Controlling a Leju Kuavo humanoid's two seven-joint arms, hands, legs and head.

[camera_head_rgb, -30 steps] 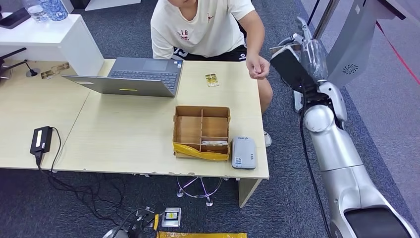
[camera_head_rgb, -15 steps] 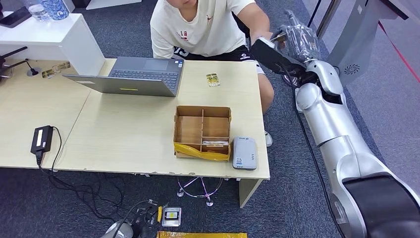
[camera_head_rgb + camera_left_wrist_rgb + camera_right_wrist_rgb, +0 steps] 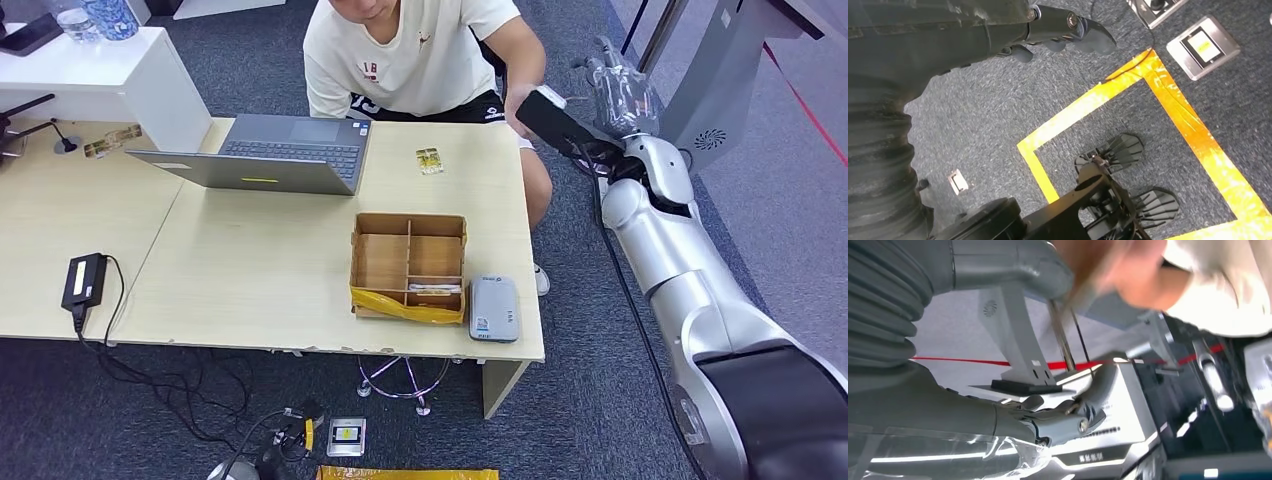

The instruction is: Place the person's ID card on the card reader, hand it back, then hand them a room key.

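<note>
ID card: cannot be made out, and its whereabouts cannot be told; the handover is judged to be the step in hand. In the right wrist view the fingers (image 3: 1068, 420) are partly curled, with the person's hand (image 3: 1118, 275) blurred close above the thumb; whether they grasp a card cannot be told. The right hand (image 3: 620, 95) is raised beyond the far corner of the table (image 3: 250, 270). Recommendation: close only once the card sits flat between thumb and fingers, then carry it level to the card reader (image 3: 492, 308), beside the cardboard box (image 3: 407, 262). The left hand (image 3: 1063, 27) hangs released, holding nothing.
</note>
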